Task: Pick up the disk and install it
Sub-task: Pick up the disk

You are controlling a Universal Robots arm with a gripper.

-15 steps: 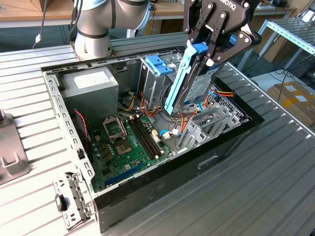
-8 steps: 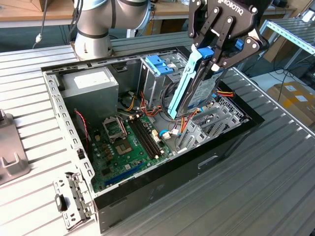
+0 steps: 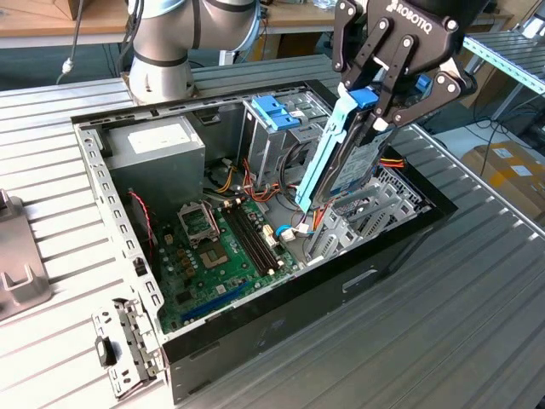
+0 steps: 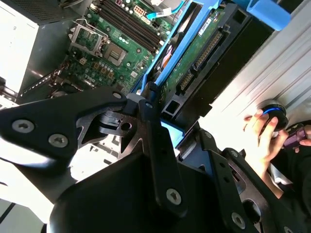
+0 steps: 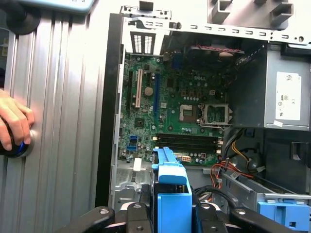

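Blue-railed and grey, the disk (image 3: 341, 162) hangs clamped by its upper end in the tool (image 3: 381, 106), long axis slanting steeply down into the open computer case (image 3: 111, 200) mid-worktop (image 3: 477, 281), its lower end within the case's side toward the exterior view's right

Ribbed grey metal table (image 3: 477, 324), wooden benchtop (image 3: 34, 21) behind, cardboard box (image 3: 509, 166) at the exterior view's right

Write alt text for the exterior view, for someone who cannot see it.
A black robot gripper holds the disk, a hard drive with blue rails, tilted steeply over an open computer case. A green motherboard lies inside, and the case rests on a ribbed metal table.
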